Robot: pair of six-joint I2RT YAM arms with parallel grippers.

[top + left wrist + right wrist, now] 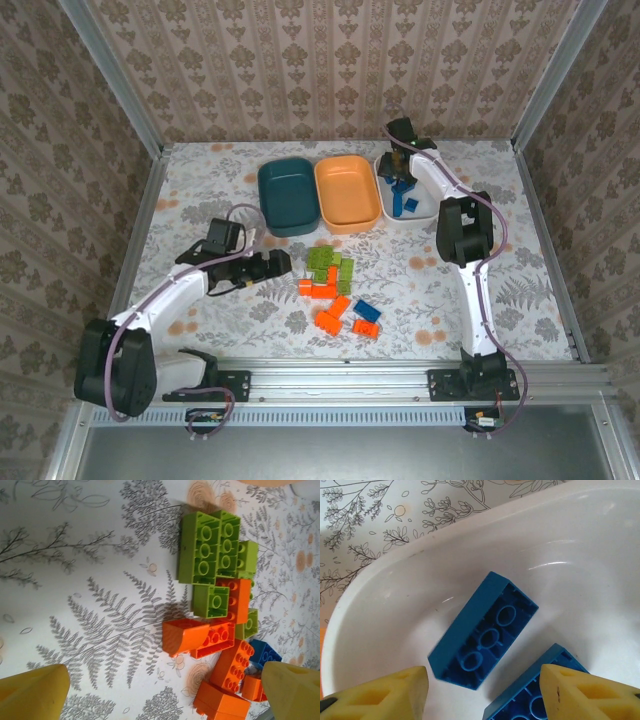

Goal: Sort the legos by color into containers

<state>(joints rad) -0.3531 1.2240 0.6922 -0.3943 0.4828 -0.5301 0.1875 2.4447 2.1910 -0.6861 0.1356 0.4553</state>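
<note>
I am holding my right pincer [398, 170] over the white bin [427, 210] at the far right of the table [200, 190]. Its yellow fingers [375, 695] are standing apart and are gripping nothing. Under them a blue brick [482, 630] is lying in the white bin with its hollow side up. A second blue brick [530, 697] is lying just beside it, also hollow side up. The orange bin [346, 190] is sitting to the left of the white one, and the dark teal bin [287, 196] is sitting to the left of that, all three in a row at the far side. I am holding my left pincer [284, 264] low over the table, just left of the pile of loose bricks in the middle. It is wide open and is holding nothing. The green bricks [207, 547] are lying close together at the far end of the pile. The orange bricks [185, 635] are lying at the near end, some touching the green ones. One more blue brick [264, 652] is sitting at the right side of the pile, next to the orange ones.
</note>
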